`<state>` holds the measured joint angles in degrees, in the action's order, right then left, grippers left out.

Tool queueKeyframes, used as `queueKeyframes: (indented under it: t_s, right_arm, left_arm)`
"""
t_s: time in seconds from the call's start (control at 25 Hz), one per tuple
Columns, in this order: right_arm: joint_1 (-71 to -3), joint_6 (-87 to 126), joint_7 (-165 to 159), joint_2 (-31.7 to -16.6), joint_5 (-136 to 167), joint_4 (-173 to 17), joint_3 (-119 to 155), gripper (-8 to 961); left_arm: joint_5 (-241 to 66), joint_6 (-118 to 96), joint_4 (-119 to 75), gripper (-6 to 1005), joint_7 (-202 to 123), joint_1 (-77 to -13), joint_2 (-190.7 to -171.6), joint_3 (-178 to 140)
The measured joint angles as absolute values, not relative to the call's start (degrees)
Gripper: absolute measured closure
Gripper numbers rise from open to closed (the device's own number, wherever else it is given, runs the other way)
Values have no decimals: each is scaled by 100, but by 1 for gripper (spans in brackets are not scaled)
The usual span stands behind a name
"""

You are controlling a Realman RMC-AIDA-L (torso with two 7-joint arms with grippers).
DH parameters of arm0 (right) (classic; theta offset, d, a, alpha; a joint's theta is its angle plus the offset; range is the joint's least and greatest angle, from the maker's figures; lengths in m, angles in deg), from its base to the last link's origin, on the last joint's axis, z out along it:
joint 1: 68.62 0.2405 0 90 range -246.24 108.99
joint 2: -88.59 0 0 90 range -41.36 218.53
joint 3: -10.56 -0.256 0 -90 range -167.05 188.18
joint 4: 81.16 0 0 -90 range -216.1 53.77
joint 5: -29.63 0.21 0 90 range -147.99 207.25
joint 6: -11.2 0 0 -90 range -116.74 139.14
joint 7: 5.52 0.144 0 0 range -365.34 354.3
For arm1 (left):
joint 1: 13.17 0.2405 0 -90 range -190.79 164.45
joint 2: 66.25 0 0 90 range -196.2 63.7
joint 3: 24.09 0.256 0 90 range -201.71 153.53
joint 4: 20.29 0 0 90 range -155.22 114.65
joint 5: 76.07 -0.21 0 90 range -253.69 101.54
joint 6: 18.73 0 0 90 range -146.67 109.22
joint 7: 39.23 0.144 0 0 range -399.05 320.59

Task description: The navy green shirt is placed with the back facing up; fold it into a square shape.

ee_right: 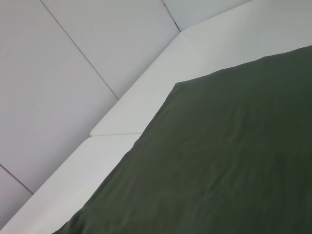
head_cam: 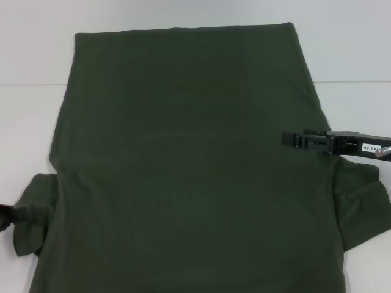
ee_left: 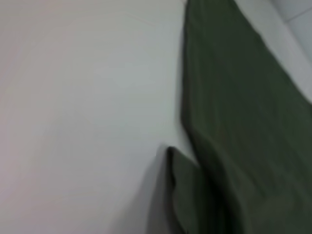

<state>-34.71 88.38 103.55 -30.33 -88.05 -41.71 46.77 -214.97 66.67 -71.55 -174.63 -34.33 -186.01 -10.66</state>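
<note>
One small white label point(head_cam: 368, 146) sits on the right gripper point(head_cam: 292, 140) body; its printed characters are too small to read reliably.

place: lab-like test bench | cues: plain white table point(head_cam: 360, 55); white panelled walls point(ee_right: 58, 73)

The head view's six o'clock edge cuts off the collar end of the navy green shirt point(head_cam: 189, 165), my left gripper point(head_cam: 5, 215) barely shows at eight o'clock, and my left wrist view is blurred.
</note>
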Motion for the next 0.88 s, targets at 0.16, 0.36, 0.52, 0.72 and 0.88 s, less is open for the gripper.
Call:
queueKeyframes:
  t_s: [0.16, 0.36, 0.52, 0.72, 0.88]
  right_arm:
    - [-3470, 8832, 10351, -3033, -8805, -4171, 4678, 27]
    - [-3474, 8818, 10348, -3033, -8805, -4171, 4684, 27]
    - [-3488, 8811, 10347, -3033, -8805, -4174, 4677, 27]
    - [-3495, 8810, 10346, -3029, -8805, -4178, 4677, 26]
    - [-3487, 8810, 10346, -3027, -8805, -4179, 4677, 26]
  left_arm:
    - [-22306, 6718, -7375, 985, -17754, -3729, -18463, -1047]
    - [-23059, 6762, -7675, 988, -18113, -4051, -18358, -963]
    - [-23139, 6766, -7971, 988, -18345, -4080, -18354, -773]
    - [-23203, 6917, -8293, 987, -18503, -4047, -18345, -774]
    - [-23208, 7000, -8435, 987, -18599, -3968, -18350, -782]
